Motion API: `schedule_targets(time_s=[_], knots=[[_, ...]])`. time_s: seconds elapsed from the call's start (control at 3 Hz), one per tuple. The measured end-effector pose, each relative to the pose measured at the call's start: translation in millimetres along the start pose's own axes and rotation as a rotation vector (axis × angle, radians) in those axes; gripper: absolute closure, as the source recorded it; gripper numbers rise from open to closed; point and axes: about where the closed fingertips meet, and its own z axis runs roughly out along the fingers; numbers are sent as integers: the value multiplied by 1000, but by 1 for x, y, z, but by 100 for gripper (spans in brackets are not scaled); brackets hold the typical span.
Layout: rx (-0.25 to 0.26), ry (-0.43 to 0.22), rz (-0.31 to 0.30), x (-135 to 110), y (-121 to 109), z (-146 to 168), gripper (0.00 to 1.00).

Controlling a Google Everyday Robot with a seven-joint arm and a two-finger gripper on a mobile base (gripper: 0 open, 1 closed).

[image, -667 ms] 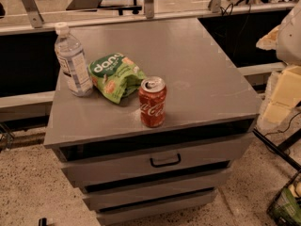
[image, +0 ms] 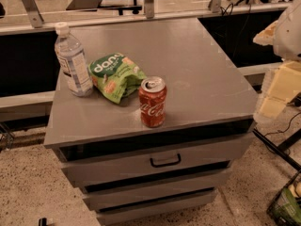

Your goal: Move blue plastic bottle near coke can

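The blue plastic bottle (image: 73,62) stands upright at the left edge of the grey cabinet top (image: 188,65); it has a white cap and a white label. The red coke can (image: 153,102) stands upright near the front edge, to the right of the bottle. A green snack bag lies between them. My gripper (image: 275,95) is at the far right of the view, a pale blurred shape off the cabinet's right side. It is well away from the bottle and the can and holds nothing that I can see.
The green snack bag (image: 115,75) touches or nearly touches both the bottle and the can. The cabinet has drawers with a black handle (image: 165,161). A metal railing (image: 149,1) runs behind it. A basket (image: 287,204) sits on the floor at the lower right.
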Motion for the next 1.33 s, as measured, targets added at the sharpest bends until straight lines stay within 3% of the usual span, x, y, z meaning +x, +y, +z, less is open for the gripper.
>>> schedule_targets(time_s=[0.33,0.67,1.0,1.33], knots=[[12,-66,-39,-19,-29,7,0],[26,-145,-101,-56,-66,11,0],[42,-284,-134,-105,-100,12,0],[29,-465,-118,-154,-115,22,0]])
